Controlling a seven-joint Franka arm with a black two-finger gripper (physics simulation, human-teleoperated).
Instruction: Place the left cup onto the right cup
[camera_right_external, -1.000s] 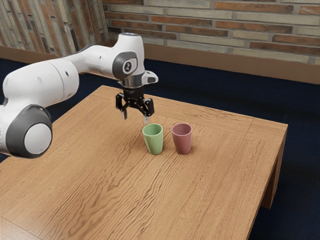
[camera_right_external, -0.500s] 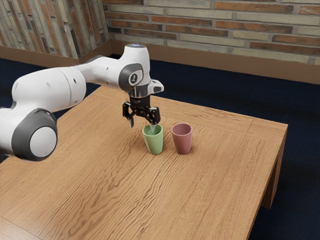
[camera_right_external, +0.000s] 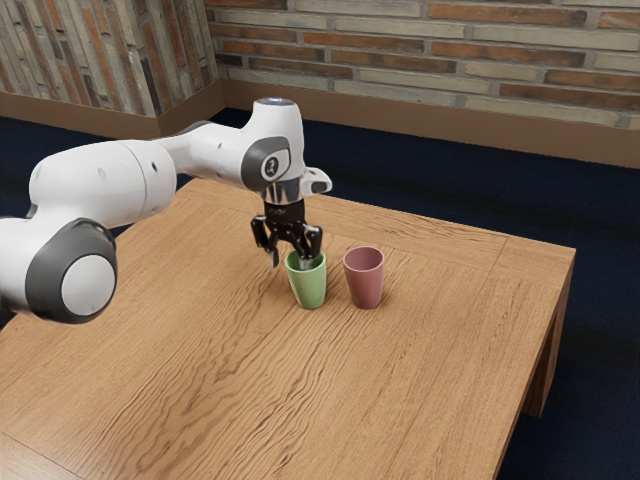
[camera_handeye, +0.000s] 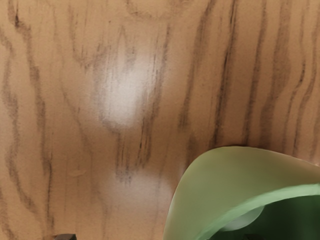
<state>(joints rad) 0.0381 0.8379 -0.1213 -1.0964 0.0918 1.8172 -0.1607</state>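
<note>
Green cup (camera_right_external: 306, 283) is the left one of the pair, standing on the table (camera_right_external: 250, 400) a bit toward 12 o'clock of its middle. Left to right in the exterior view:

- Arm (camera_right_external: 110, 190) comes in from 9 o'clock. The big elbow joint is low at the exterior view's left edge, the forearm runs across toward 3 o'clock, and the wrist bends so the hand points straight down.
- Gripper (camera_right_external: 290, 260) sits at the cup's 11 o'clock rim. The jaws are spread and not clamping. One finger (camera_right_external: 276, 255) is outside the wall and the other dips into the mouth (contact with the wall can't be made out).
- Green cup is upright, long axis vertical, mouth up, base flat on the wood.
- Pink cup (camera_right_external: 363, 278) is at the green one's 3 o'clock, just beside it with a small gap, also upright and mouth up.

In the wrist view the green rim (camera_handeye: 240, 190) is right under the hand, with wood grain (camera_handeye: 100, 100) around it.
</note>
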